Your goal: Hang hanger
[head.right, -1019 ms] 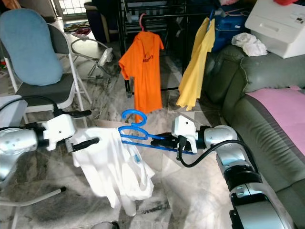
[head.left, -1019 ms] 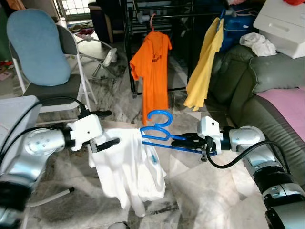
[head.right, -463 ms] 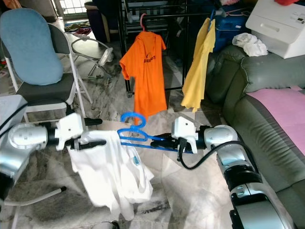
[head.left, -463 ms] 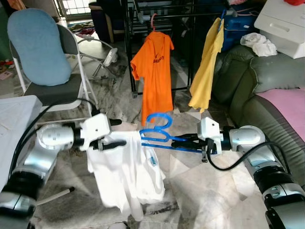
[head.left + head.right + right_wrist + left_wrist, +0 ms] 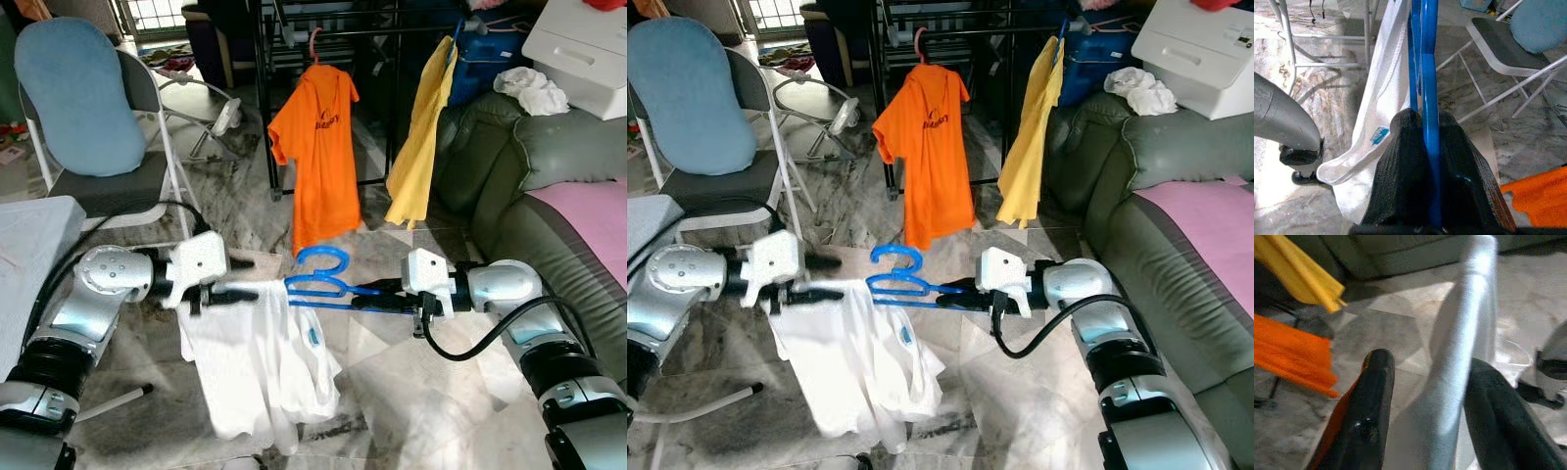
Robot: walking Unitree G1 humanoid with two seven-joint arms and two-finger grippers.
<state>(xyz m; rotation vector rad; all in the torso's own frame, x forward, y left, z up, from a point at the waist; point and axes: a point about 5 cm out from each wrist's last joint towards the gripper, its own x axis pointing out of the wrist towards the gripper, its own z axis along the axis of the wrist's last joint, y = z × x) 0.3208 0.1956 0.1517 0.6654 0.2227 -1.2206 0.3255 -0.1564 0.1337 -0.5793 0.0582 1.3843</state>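
A blue plastic hanger point(image 5: 323, 279) lies level at waist height, and my right gripper point(image 5: 377, 297) is shut on its upper arm. A white shirt point(image 5: 260, 362) hangs from the hanger's left end and stretches across to my left gripper point(image 5: 243, 282). That gripper's black fingers point(image 5: 1371, 421) stand on either side of a taut fold of the shirt point(image 5: 1459, 372), still open around it. Ahead stands a dark clothes rack point(image 5: 333, 34) with an orange shirt point(image 5: 318, 147) and a yellow shirt point(image 5: 421, 147) hanging on it.
A folding chair point(image 5: 98, 186) with a blue cushion point(image 5: 78, 98) stands at the left. A grey-green sofa point(image 5: 549, 196) with a pink cover runs along the right. A white box point(image 5: 578, 49) and crumpled cloth point(image 5: 529, 90) sit behind the sofa. The floor is marble.
My left gripper's fingers have drawn closer around the shirt's edge, still apart, and moved towards the hanger. The shirt's top is now pulled level with the hanger. The right gripper holds steady.
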